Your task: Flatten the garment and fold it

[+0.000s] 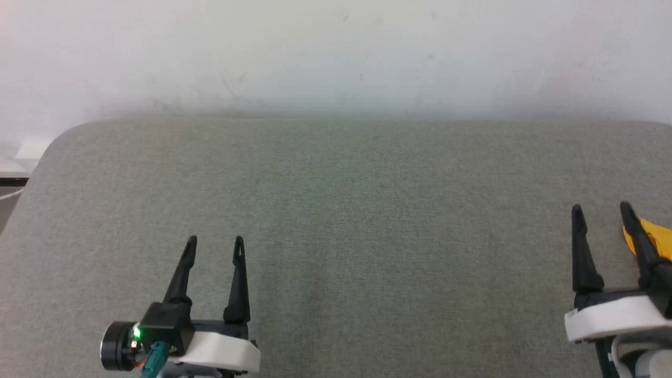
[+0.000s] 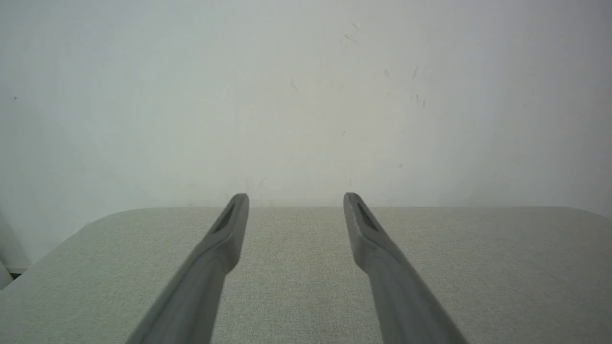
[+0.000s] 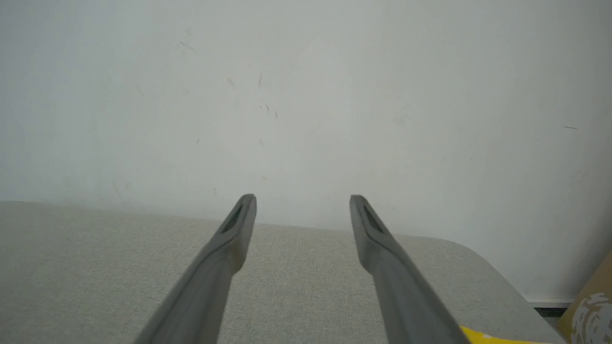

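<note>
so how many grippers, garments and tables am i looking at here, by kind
grippers: 2, the left gripper and the right gripper, both open
garments: 1, the yellow garment, just a bit showing at the right edge by the right gripper
tables: 1, the grey fabric-covered table
total: 4

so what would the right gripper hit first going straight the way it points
Likely the white wall: ahead of the right gripper the grey table looks free, and the yellow garment lies off to its right.
</note>
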